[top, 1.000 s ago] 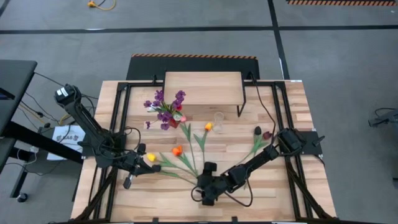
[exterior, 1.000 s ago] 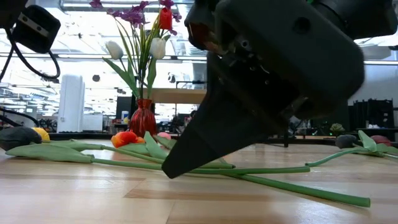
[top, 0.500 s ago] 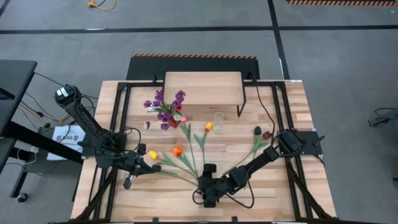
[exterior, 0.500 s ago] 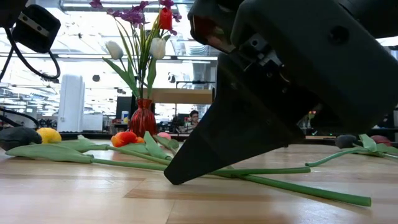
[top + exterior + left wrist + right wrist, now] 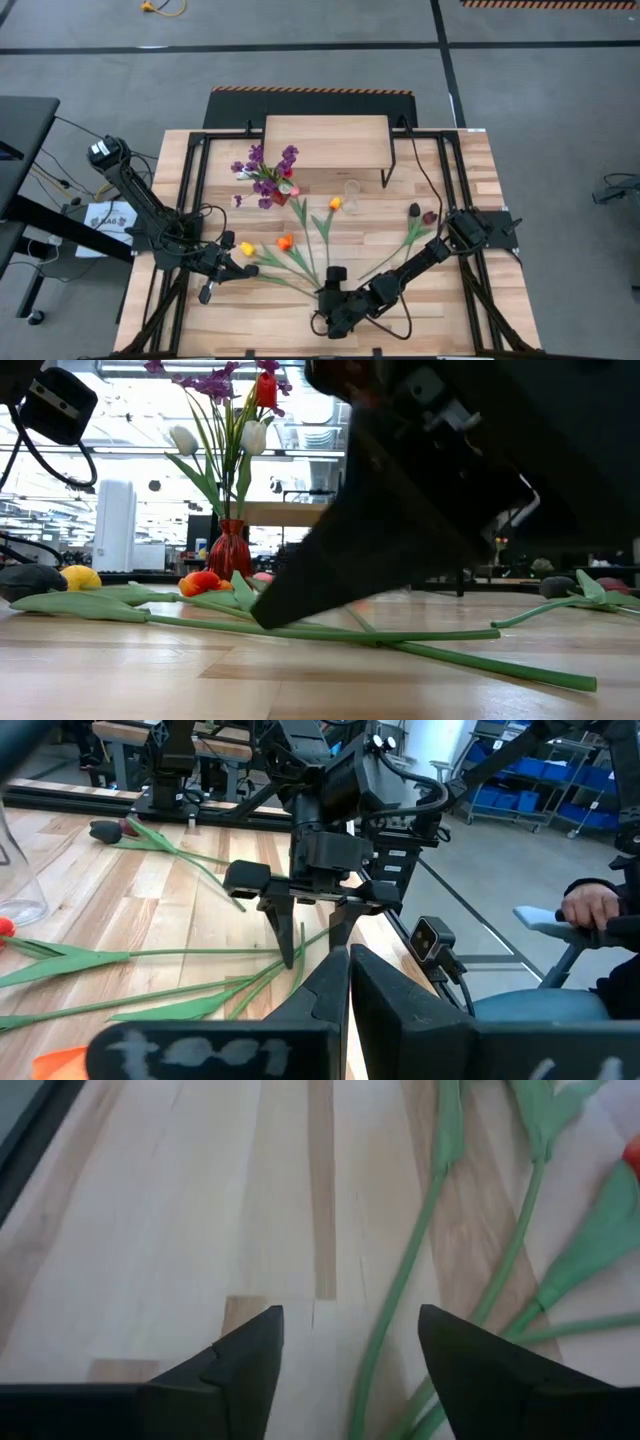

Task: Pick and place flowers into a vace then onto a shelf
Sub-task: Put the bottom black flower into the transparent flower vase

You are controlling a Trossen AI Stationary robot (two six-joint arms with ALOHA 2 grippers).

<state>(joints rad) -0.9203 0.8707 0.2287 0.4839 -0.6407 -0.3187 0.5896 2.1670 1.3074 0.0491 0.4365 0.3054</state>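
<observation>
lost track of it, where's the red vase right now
In the high view the red vase stands on the table's left-centre, just in front of the shelf's left corner, holding purple sprigs; loose tulips lie in front.

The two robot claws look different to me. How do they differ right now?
The right gripper has its fingers spread apart, pointing down at the table by the green stems; the left gripper has its fingers pressed together. The right one sits near the table's front edge at the middle; the left one is held higher at the left, beside the yellow tulip. Both are dark, two-fingered, and neither holds a flower.
</observation>
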